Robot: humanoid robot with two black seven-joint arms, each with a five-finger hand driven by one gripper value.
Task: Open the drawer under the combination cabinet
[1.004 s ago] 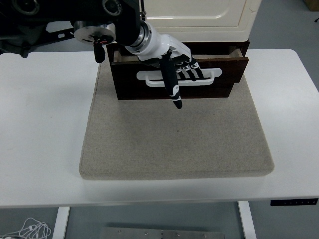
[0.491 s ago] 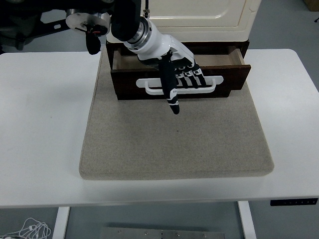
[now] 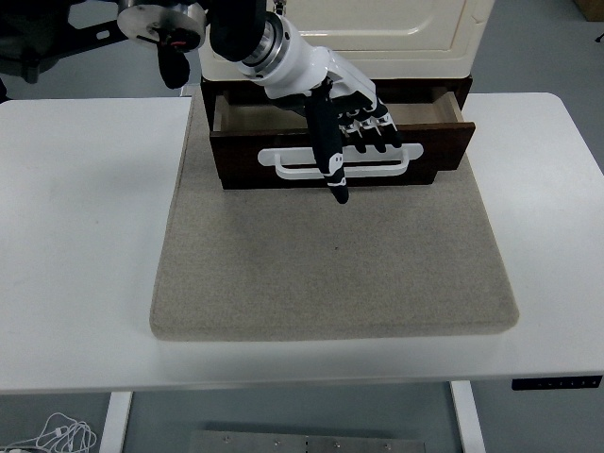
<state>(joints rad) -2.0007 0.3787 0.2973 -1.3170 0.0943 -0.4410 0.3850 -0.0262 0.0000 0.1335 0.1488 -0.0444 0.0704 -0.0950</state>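
A grey floor surrounds a white bench [image 3: 85, 236], and most of the bench's middle is covered by a grey felt mat [image 3: 330, 264] that runs from near the front edge to the back edge, probably there to stop the furniture sliding when it is pulled on. At the back edge, centred, stands the cream cabinet [image 3: 377, 33], with its dark wooden drawer [image 3: 444, 142] underneath resting on the mat's far end.

The drawer is out: its inside is showing as a pale strip behind the front panel, and the front leans a little toward the right front corner, so it looks pulled slightly skew. I'd call the opening complete.

The left arm comes in from the back left corner, and the left hand [image 3: 344, 113] lies over the drawer's front, directly above the white handle [image 3: 396, 162]. Four fingers [image 3: 377, 127] curl down over the bar's middle, which looks like a hook grip for pulling toward the front edge; I can't see for certain that they wrap behind it. The thumb [image 3: 330, 160] points straight down past the handle, its tip over the mat.

The right hand is nowhere to be seen.
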